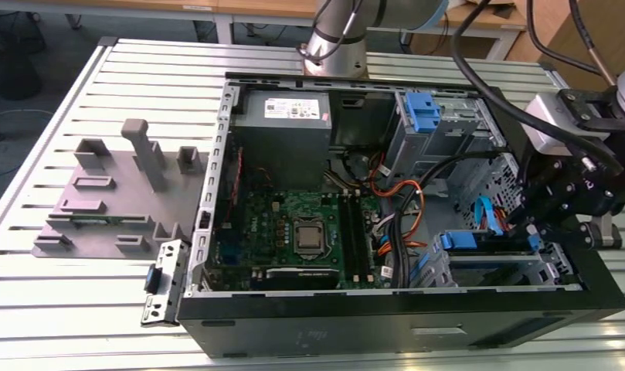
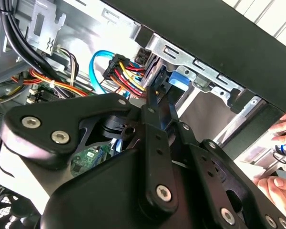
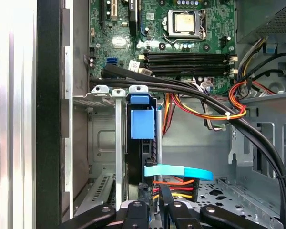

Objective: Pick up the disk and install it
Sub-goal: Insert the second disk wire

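Exterior view, from its left to its right:

- Grey moulded fixture tray [image 1: 111, 197] with upright posts, lying on the slatted metal bench [image 1: 44, 309].
- Open computer case [image 1: 395, 309], side panel off. Inside: grey power-supply box [image 1: 283, 124] at the far end, green motherboard [image 1: 291, 232] at the middle, blue latch piece [image 1: 422, 112] on the far drive cage.
- Near drive cage: the disk [image 1: 477, 241], blue rails showing, seated in the bay toward the exterior view's right.
- Pincer [image 1: 559, 224], black linkage, hanging at the case's edge just beside the disk bay.

First wrist view: the disk [image 3: 142, 143] stands on edge in its bay, blue tab on its bracket, a light-blue data cable [image 3: 178, 171] and a red-yellow-black power lead [image 3: 174, 187] at its end. Black cable bundle [image 3: 190, 90] crosses above it.

Second wrist view: pincer fingers [image 2: 155, 102] reach to the blue bracket, apparently drawn together on it, though contact is partly hidden. A person's hand [image 2: 281, 162] rests outside the case wall.
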Motion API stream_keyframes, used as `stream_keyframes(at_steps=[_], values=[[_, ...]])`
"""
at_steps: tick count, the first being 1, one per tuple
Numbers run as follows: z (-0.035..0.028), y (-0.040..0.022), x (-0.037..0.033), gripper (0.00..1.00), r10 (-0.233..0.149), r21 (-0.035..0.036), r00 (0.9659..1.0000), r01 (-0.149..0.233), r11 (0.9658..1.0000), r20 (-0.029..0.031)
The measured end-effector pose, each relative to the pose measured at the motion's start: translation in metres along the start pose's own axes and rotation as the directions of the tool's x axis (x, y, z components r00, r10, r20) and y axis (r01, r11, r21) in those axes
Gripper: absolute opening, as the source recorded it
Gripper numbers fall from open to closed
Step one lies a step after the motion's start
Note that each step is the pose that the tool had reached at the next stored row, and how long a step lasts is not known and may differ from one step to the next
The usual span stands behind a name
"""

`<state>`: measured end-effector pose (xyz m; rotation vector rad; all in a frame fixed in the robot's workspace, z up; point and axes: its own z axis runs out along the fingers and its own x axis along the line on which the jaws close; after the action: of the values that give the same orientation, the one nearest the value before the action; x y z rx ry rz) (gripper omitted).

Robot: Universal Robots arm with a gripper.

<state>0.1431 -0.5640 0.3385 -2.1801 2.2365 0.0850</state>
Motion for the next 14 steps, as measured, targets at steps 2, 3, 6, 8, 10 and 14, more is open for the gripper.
stream_keyframes(at_steps=[2, 3, 6, 8, 10, 14], values=[[-0.0002, 0.0000, -0.0004, 0.24, 0.000, -0.0001, 1.0000, 0.000, 1.0000, 0.0006], [-0.0004, 0.0000, -0.0007, 0.24, 0.000, -0.0001, 1.0000, 0.000, 1.0000, 0.0003], [0.0000, 0.0000, -0.0017, 0.24, 0.000, -0.0003, 1.0000, 0.000, 1.0000, 0.0058], [0.0005, 0.0001, -0.0027, 0.24, 0.000, -0.0004, 1.0000, 0.000, 1.0000, 0.0096], [0.0015, 0.0000, -0.0031, 0.24, 0.000, -0.0004, 0.9999, 0.000, 1.0000, 0.0114], [0.0040, 0.0000, -0.0033, 0.24, 0.000, -0.0004, 0.9999, 0.000, 1.0000, 0.0134]])
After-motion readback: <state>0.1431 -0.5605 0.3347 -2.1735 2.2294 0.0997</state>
